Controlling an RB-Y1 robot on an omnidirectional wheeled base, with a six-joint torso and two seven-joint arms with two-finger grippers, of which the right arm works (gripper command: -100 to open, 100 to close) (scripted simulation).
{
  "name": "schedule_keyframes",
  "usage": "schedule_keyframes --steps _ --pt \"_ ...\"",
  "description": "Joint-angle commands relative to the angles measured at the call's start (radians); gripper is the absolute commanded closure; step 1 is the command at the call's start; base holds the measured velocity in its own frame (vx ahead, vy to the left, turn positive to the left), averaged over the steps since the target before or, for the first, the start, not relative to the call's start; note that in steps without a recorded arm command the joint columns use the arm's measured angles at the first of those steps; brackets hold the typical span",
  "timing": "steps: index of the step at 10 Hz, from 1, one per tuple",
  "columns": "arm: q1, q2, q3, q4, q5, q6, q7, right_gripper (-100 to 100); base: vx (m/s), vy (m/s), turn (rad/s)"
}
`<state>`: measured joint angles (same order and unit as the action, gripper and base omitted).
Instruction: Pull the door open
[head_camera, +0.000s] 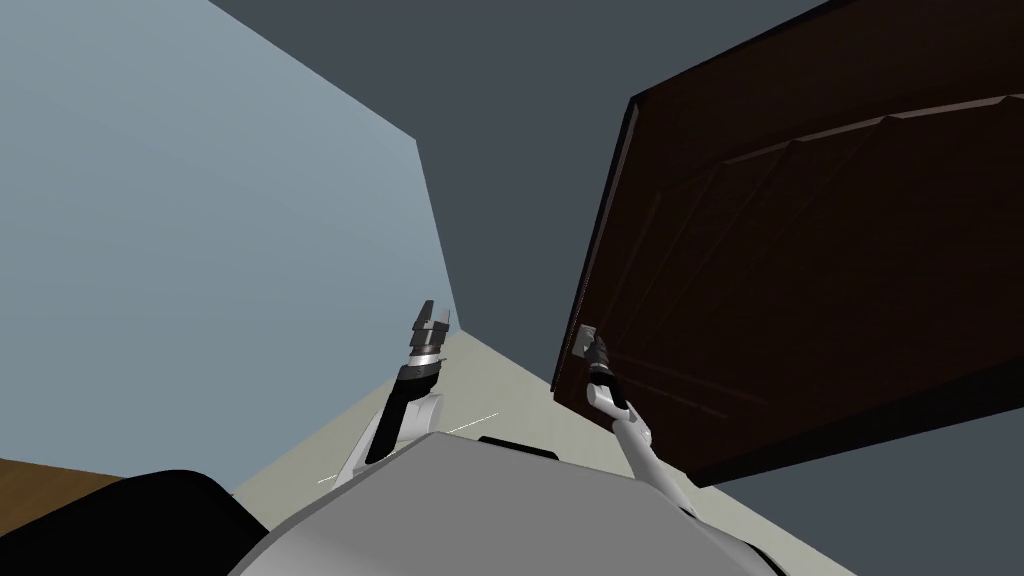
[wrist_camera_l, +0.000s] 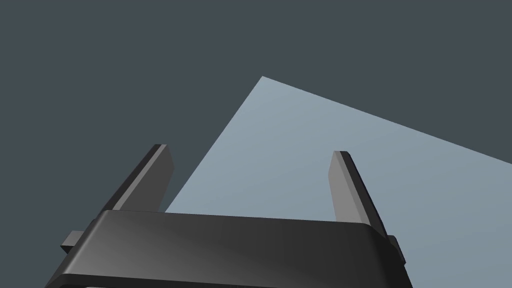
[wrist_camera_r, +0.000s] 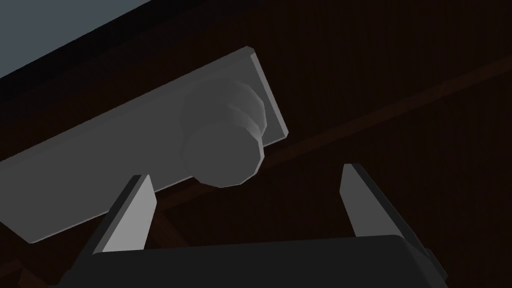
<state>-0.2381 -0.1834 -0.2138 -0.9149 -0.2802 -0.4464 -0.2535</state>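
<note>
The right gripper (wrist_camera_r: 246, 172) has its blades spread wide and grips nothing; the round grey knob (wrist_camera_r: 222, 152) sits just beyond their tips, nearer one blade. The knob stands on a grey plate (wrist_camera_r: 100, 170), one end cut off, by the edge of the dark brown door (head_camera: 800, 280), itself cropped. The left gripper (wrist_camera_l: 251, 150) is raised apart from the door, blades apart and empty.

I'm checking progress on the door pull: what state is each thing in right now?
door: dark brown; whether ajar or shut, cannot tell.
knob: ungripped, just beyond the right hand's fingertips.
right hand: open, aimed at the knob, not closed on it.
left hand: open, empty, raised away from the door.
</note>
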Motion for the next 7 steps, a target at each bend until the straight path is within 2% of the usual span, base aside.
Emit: schedule_keyframes --steps 1,3,4,5,6,7 --pt "0.0 0.004 -0.001 -0.002 -0.016 0.0 -0.031 -100 -0.048 -0.02 0.024" --pt "-0.001 0.019 -0.003 -0.012 -0.072 -0.001 -0.096 -100 -0.059 -0.021 0.067" --pt "-0.001 0.019 -0.003 -0.012 -0.072 -0.001 -0.11 -100 -0.061 -0.022 0.043" --pt "-0.001 0.028 -0.004 -0.017 -0.101 -0.001 -0.147 -100 -0.048 -0.024 0.066" --pt "-0.001 0.028 -0.004 -0.017 -0.101 -0.001 -0.152 -100 -0.037 -0.022 0.034" --pt "-0.002 0.037 -0.005 -0.022 -0.131 -0.001 -0.193 -100 -0.042 -0.028 0.065"
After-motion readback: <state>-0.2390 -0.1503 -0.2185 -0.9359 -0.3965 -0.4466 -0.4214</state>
